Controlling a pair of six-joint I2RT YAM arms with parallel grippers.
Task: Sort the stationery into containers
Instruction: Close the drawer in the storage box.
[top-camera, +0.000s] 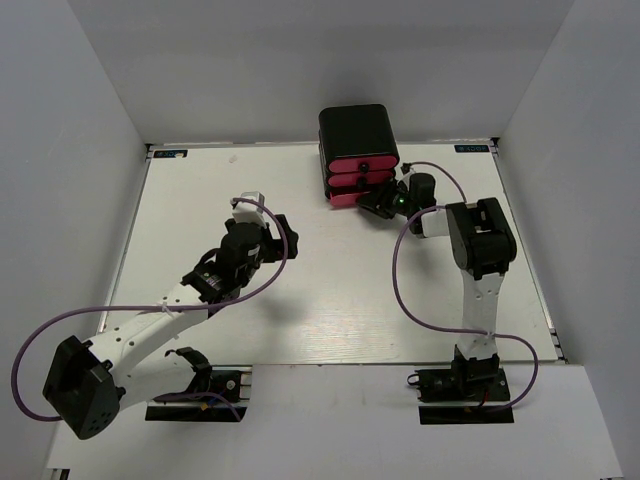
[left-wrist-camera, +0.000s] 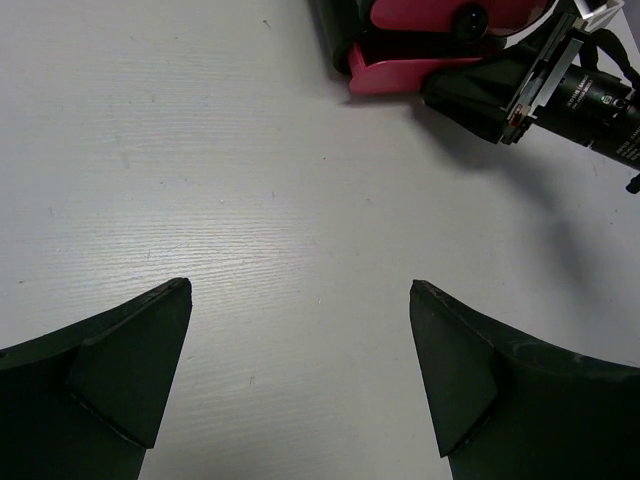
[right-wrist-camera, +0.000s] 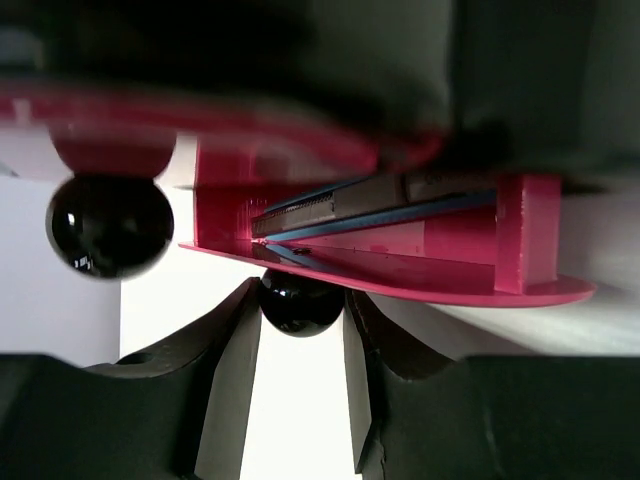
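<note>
The container, a black box (top-camera: 356, 125) with three pink drawers (top-camera: 360, 172), stands at the table's far edge. Its bottom drawer (right-wrist-camera: 430, 250) is pulled out a little. Inside lies a blue box cutter with a grey channel (right-wrist-camera: 330, 203). My right gripper (right-wrist-camera: 300, 330) is shut on that drawer's small black knob (right-wrist-camera: 298, 300), one finger on each side; from above the right gripper (top-camera: 380, 204) sits at the drawers' front. The middle drawer's knob (right-wrist-camera: 110, 225) shows to the left. My left gripper (left-wrist-camera: 300, 300) hangs open over bare table, nothing between its fingers.
In the top view the left gripper (top-camera: 282, 235) is left of the box, well apart from it. A purple cable loops from each arm over the white table (top-camera: 330, 300). Grey walls close in the back and both sides.
</note>
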